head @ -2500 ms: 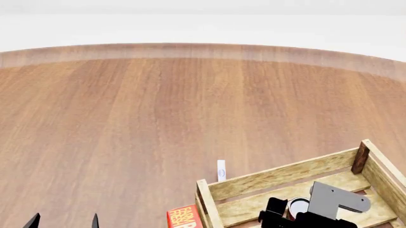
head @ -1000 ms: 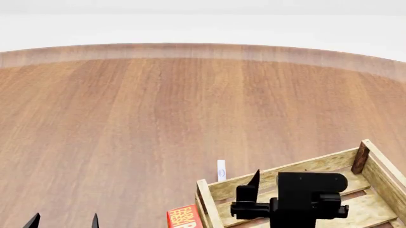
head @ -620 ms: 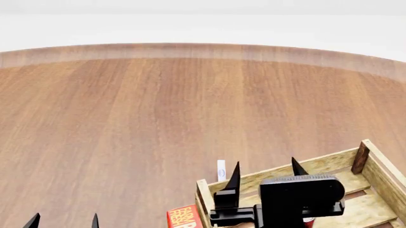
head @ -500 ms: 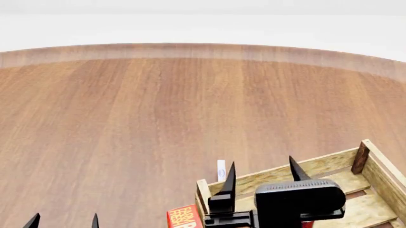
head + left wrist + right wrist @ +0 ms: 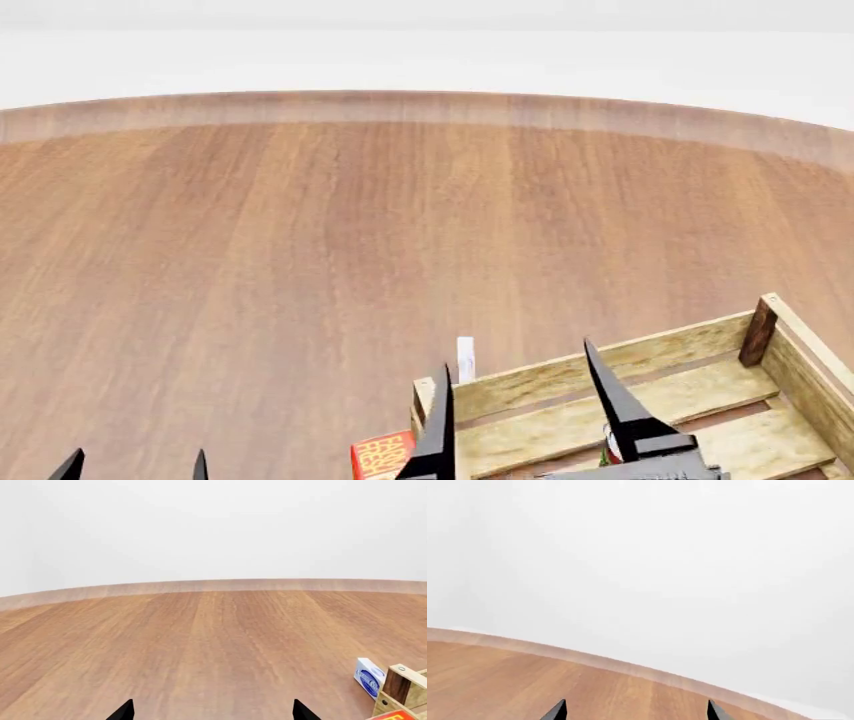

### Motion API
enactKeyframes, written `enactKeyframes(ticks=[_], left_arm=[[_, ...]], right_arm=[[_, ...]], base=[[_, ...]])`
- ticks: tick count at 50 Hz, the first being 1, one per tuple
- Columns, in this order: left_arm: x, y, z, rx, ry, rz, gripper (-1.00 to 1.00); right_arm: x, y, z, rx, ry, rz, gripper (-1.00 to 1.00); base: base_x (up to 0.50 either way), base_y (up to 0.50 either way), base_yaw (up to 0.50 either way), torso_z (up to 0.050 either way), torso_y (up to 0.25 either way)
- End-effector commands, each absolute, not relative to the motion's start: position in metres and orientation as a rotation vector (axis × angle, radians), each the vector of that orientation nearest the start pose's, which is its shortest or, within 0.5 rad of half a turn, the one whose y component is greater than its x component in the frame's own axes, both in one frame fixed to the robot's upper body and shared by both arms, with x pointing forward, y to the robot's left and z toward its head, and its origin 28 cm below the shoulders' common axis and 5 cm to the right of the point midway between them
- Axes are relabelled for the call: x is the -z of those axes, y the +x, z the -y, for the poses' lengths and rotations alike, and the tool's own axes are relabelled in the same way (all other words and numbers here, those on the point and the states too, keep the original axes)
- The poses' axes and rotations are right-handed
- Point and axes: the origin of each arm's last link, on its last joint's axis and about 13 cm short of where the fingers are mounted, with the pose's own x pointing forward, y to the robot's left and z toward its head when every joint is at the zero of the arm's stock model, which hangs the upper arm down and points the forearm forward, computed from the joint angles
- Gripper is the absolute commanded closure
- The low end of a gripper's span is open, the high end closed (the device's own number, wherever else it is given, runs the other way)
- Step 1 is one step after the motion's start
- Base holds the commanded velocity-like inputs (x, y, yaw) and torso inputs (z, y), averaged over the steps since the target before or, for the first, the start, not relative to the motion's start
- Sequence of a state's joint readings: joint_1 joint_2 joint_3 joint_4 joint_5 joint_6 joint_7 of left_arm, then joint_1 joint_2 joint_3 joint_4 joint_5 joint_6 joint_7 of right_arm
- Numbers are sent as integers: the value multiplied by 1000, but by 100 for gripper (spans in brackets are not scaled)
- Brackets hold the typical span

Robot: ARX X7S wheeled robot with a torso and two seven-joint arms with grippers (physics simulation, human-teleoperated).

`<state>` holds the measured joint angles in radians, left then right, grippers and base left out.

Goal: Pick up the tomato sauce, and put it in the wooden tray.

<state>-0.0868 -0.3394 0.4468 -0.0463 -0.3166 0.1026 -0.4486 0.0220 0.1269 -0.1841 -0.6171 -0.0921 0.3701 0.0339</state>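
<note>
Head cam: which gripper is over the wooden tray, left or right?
The right gripper: its open fingers rise over the wooden tray, near the tray's left end. The left gripper shows only its fingertips at the frame's lower left, over bare table.

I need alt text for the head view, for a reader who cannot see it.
The right gripper, open with two black fingers pointing up, hangs over the light wooden slatted tray at the bottom right of a wide brown wooden table. A small red box lies beside the tray.

I saw flat, bright, even light with no clear source; the counter [image 5: 334, 230] was sharp throughout, without glare or blur, its far edge curving slightly.
</note>
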Motion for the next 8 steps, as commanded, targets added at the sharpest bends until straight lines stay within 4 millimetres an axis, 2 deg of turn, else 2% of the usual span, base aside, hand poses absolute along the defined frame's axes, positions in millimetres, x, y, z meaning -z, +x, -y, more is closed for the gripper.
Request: enactKeyframes(ticks=[1, 8], left_arm=[[-12, 212, -205, -41, 29, 6, -100], [-12, 212, -205, -40, 28, 6, -100]], right_arm=[[-127, 174, 81, -158, -192, 339, -100], [-131, 162, 78, -183, -207, 374, -100]], base=[[0, 0, 0, 0, 0], [0, 0, 0, 0, 0]])
